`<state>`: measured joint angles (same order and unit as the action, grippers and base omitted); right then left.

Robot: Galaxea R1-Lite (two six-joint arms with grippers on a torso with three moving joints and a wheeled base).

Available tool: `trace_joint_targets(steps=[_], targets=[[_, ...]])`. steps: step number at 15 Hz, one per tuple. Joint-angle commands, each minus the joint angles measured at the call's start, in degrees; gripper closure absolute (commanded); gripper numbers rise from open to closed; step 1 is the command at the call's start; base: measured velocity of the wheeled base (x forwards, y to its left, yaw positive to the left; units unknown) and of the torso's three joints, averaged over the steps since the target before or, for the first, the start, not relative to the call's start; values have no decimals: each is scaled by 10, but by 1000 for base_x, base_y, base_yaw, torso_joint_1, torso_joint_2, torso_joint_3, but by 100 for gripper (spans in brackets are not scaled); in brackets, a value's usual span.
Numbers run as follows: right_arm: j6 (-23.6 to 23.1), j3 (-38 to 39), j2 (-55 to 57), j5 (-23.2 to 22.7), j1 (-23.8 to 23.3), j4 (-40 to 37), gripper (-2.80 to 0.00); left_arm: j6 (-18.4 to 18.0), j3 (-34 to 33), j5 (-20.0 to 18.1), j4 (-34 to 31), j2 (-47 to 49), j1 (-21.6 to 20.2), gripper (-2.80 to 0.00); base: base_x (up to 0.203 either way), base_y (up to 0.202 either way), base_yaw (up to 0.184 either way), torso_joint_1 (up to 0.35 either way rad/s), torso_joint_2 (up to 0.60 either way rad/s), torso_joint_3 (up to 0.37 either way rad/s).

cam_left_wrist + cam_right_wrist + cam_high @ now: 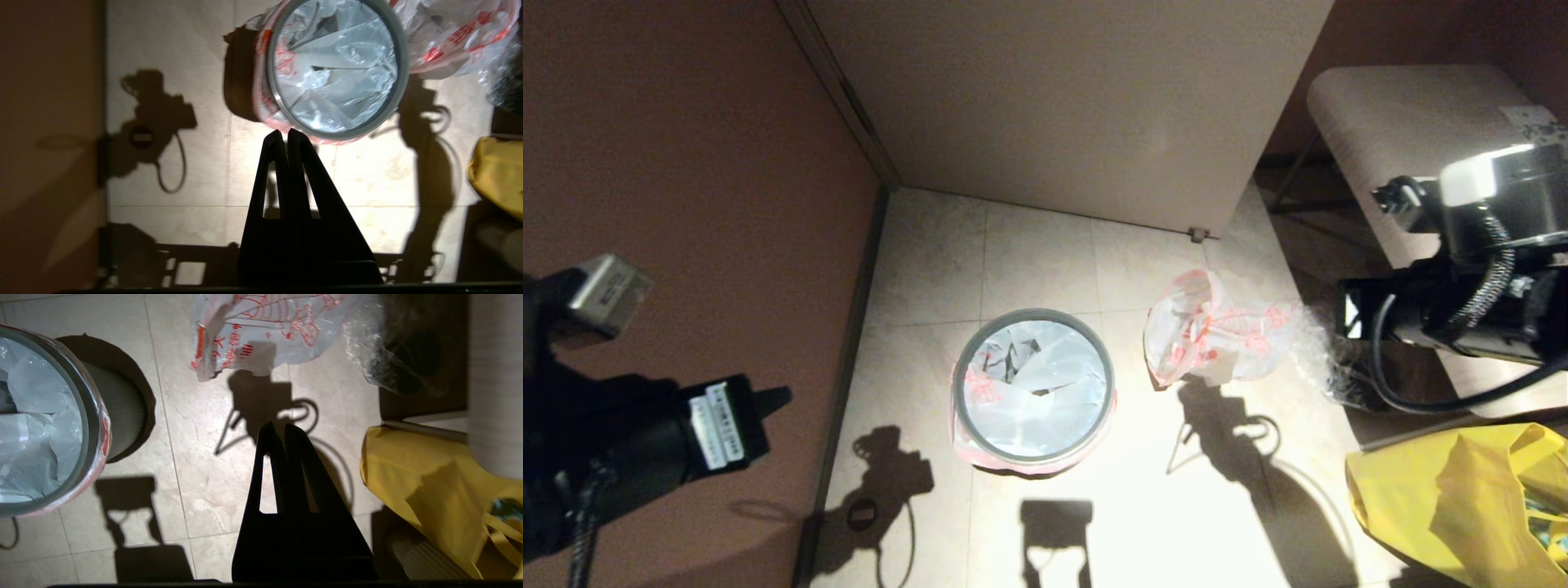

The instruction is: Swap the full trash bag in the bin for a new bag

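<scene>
The bin [956, 398] stands on the tiled floor, its grey hoop clamping the new bag [1054, 392], which lines the inside with its pinkish-red edge folded over the outside. The full trash bag [1217, 331], lumpy with red-printed wrappers, lies on the floor right of the bin. My left gripper [286, 132] hangs shut and empty just short of the bin's rim [402, 69], left of the bin in the head view [778, 398]. My right gripper [284, 425] is shut and empty above bare floor, short of the full trash bag [265, 330].
A clear crinkly bag with dark contents [1327, 359] lies beside the full bag. A yellow bag [1462, 498] sits at the front right, in front of a wood-grain table [1405, 114]. A brown wall [686, 163] closes the left and a pale panel [1062, 98] the back.
</scene>
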<state>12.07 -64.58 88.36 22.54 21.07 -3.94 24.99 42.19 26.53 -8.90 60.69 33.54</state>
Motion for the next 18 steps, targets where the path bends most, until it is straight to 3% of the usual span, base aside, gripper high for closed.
trace_joint_targets(steps=[1, 4, 8, 14, 18], targets=[[0, 56, -108, 2, -2, 0, 0, -11, -45, 9, -2, -96, -1, 0, 0, 0, 0, 0, 0, 0], [-2, 132, -197, 2, -12, -2, 0, -27, -108, 20, -4, -174, -26, 0, 0, 0, 0, 0, 0, 0], [-11, 183, -277, 2, -39, -3, 0, -47, -127, 31, -2, -251, -109, 0, 0, 0, 0, 0, 0, 0], [-25, 188, -414, -10, -89, -21, 0, -45, -98, 32, -5, -359, -248, 0, 0, 0, 0, 0, 0, 0], [-52, 186, -486, -18, -147, -54, 0, -46, -63, 41, -5, -380, -295, 0, 0, 0, 0, 0, 0, 0]])
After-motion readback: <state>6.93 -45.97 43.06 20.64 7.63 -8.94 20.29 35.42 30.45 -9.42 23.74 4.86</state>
